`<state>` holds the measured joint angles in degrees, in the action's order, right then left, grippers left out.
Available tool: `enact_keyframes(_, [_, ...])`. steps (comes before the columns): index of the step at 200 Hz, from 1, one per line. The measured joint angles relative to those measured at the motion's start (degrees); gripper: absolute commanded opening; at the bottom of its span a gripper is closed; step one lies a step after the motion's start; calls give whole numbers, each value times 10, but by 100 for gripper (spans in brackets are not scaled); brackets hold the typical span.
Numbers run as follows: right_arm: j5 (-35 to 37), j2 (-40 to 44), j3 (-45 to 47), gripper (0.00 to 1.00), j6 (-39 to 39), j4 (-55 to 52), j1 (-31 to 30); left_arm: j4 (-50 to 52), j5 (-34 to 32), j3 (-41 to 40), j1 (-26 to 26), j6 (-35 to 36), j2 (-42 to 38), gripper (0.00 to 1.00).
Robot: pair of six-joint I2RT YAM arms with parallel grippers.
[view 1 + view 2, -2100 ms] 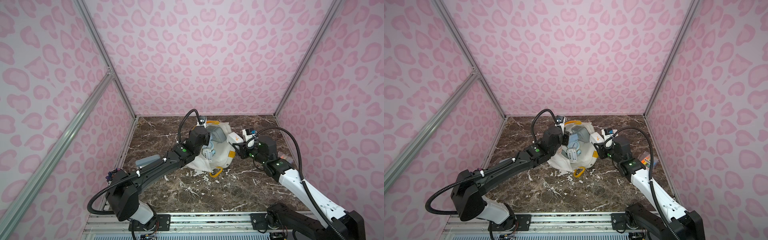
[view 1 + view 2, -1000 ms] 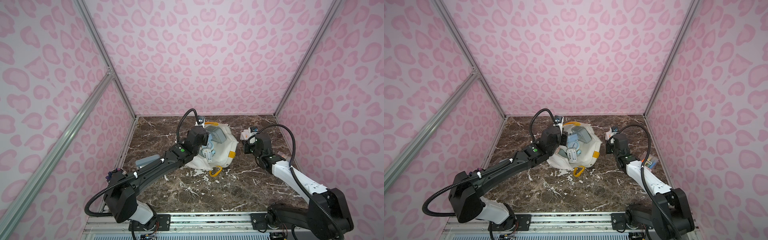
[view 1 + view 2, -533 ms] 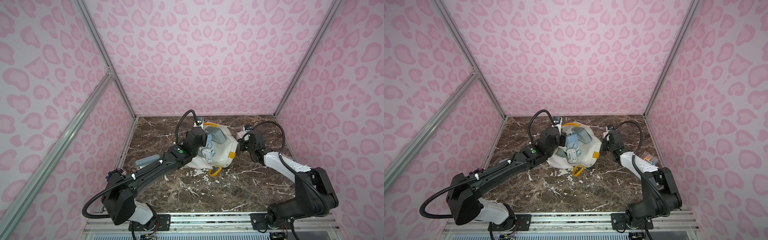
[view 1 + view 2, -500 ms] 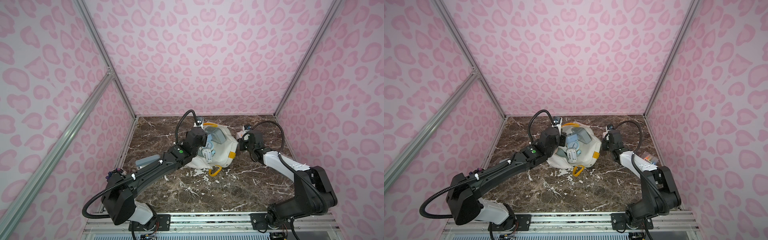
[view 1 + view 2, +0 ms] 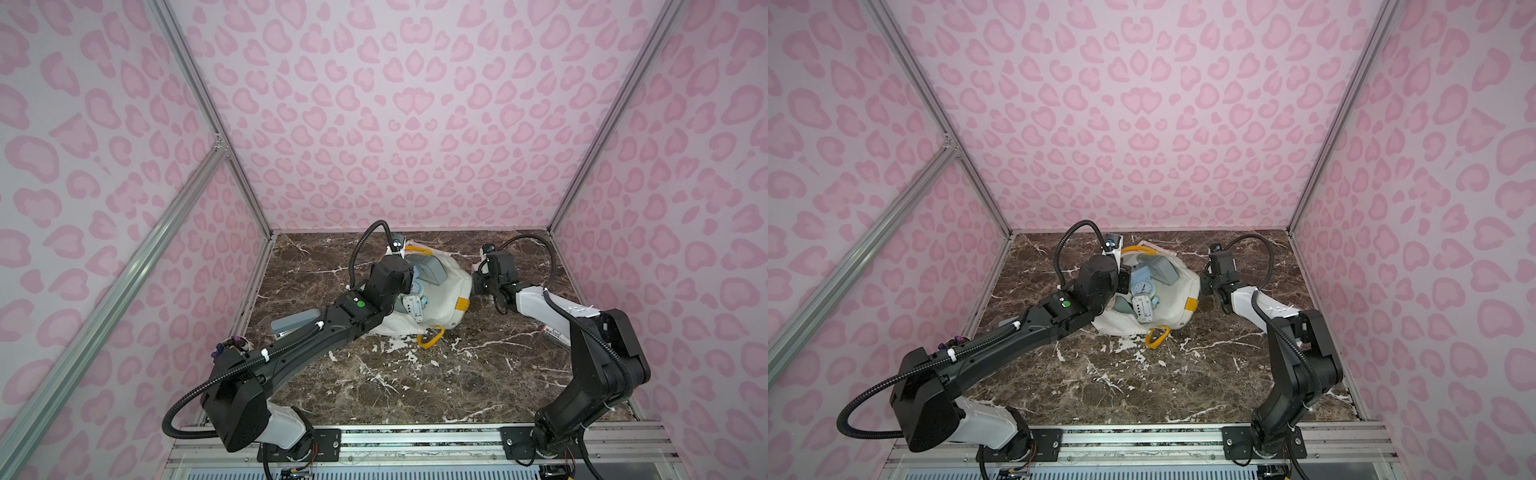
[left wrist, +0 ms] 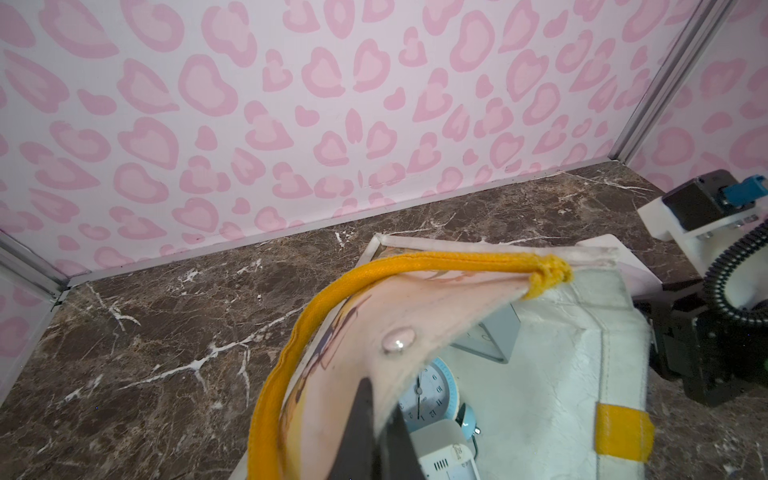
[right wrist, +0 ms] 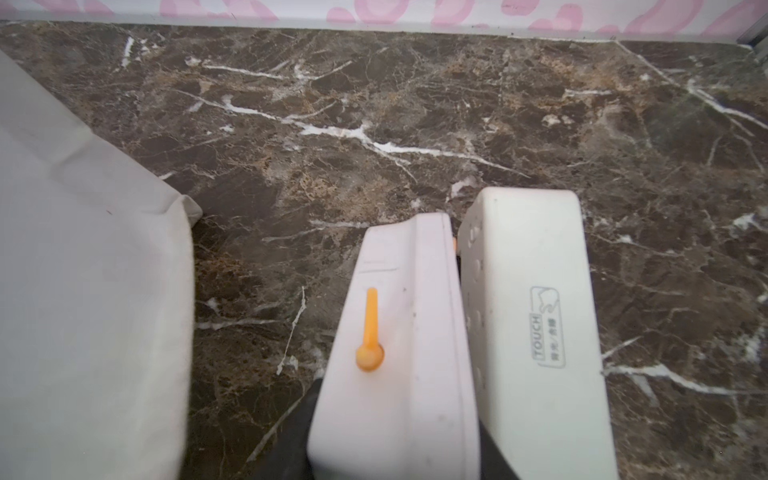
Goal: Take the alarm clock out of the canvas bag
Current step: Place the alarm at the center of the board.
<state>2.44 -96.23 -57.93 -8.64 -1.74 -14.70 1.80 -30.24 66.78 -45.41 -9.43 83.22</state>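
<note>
The white canvas bag [image 5: 451, 297] [image 5: 1179, 305] lies open mid-table, with yellow handles [image 6: 415, 262]. My left gripper [image 6: 380, 409] is shut on its left rim and holds the mouth up. Inside lie a light-blue round alarm clock [image 5: 1144, 289] [image 6: 432, 392], a white digital clock [image 5: 1143, 309] and a grey boxy clock [image 5: 1163, 268]. Just right of the bag, low over the marble, my right gripper [image 7: 399, 407] [image 5: 478, 286] is shut on a white alarm clock [image 7: 399, 332] with an orange lever. A white block marked TOUCH [image 7: 536, 332] sits against it; whether it belongs to that clock I cannot tell.
A grey stapler-like object [image 5: 297, 322] lies near the left wall under my left arm. A small coloured packet [image 5: 555, 332] lies by the right wall beneath my right arm. Pink patterned walls close three sides of the brown marble table [image 5: 415, 374].
My right gripper, still holding the white clock, has swung back and down to the bag's right side. The left gripper has kept its grip on the rim.
</note>
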Motion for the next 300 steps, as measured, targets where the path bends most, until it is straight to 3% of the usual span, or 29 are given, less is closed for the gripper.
enact_keyframes(114, [1, -36, -37, 21, -19, -85, 8, -1, 3, -10, 0, 2, -7, 3])
enact_keyframes(172, [-1, -45, -42, 35, -19, -100, 13, -1, -2, -10, 1, 4, -7, 4])
enact_keyframes(300, [-45, -80, -53, 45, -17, -172, 16, -1, -6, -10, 3, 4, -7, 3])
